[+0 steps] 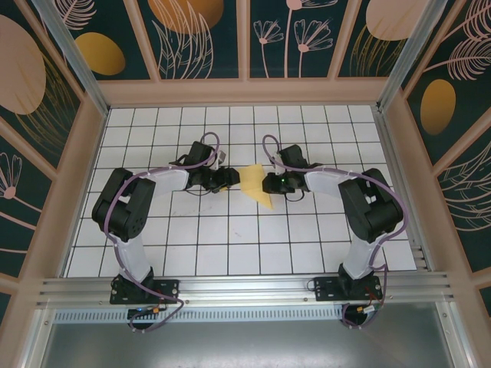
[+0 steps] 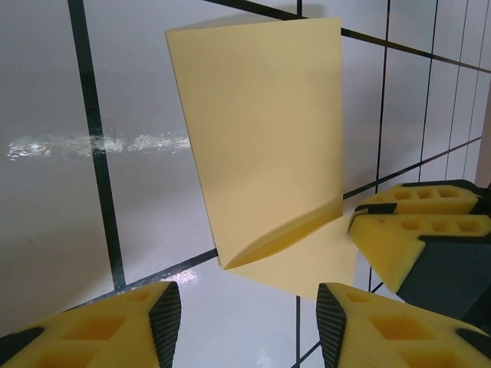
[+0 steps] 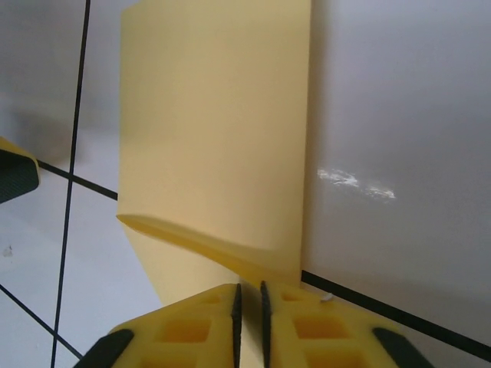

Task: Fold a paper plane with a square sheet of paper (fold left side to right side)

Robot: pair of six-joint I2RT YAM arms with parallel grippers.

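On white gridded table, near centre, thin yellow-orange square sheet of paper sits half-folded: one flap folded over nearly flat, other flat on tiles. R jaws nearly shut, still closing at sheet's edge. L jaws open, sheet just ahead of them.

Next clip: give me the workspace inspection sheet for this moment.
Surface: white table with black grid lines.
Job's things: square sheet of paper, yellow, partly folded, one flap folded over.
Clutter: nothing seen.
Grippers: left gripper open, just short of the sheet; right gripper nearly shut, still closing at the sheet's edge.
Cables: purple cables run along both arms.
Surroundings: floral wall panels in a wooden frame.
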